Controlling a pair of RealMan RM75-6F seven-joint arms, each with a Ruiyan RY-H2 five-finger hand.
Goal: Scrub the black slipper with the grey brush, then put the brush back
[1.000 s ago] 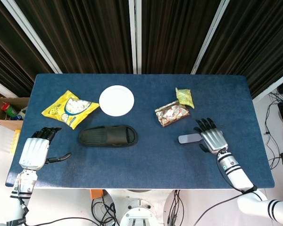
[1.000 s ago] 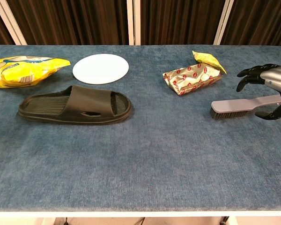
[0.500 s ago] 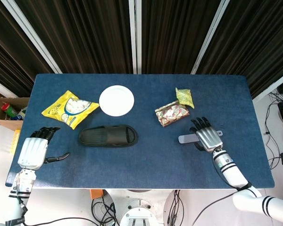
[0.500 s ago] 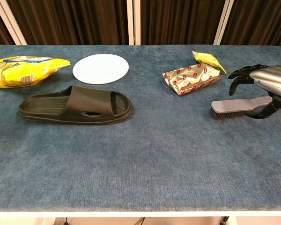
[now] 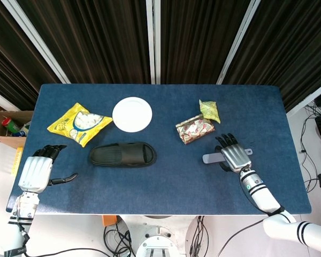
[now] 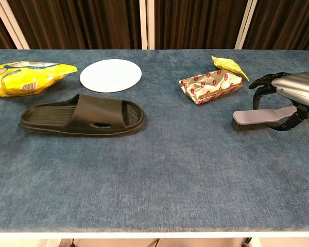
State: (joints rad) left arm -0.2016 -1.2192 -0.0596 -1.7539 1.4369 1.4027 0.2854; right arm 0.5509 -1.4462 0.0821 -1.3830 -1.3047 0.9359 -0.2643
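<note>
I see the black slipper (image 5: pixel 122 155) lying sole-down on the blue surface (image 5: pixel 166 182), its long axis running left to right. In the chest view the strap sits toward the right end, the ribbed footbed toward the left. It lies just in front of the white plate (image 5: pixel 132 114) and right of the yellow snack bag (image 5: pixel 78 123).

The grey brush (image 6: pixel 261 117) lies on the surface's right side, long axis also left to right, bristle head pointing toward the slipper, handle running under my right hand (image 5: pixel 234 156). That hand is over the handle with its dark fingers (image 6: pixel 261 85) curved down around it; I cannot tell whether they actually grip it.

My left hand (image 5: pixel 36 172) hovers at the near-left corner, fingers apart, holding nothing.

A wide bare stretch of surface lies between slipper and brush. The red patterned packet (image 5: pixel 194 128) and small green-yellow packet (image 5: pixel 209 111) sit behind the brush, toward the far edge.
</note>
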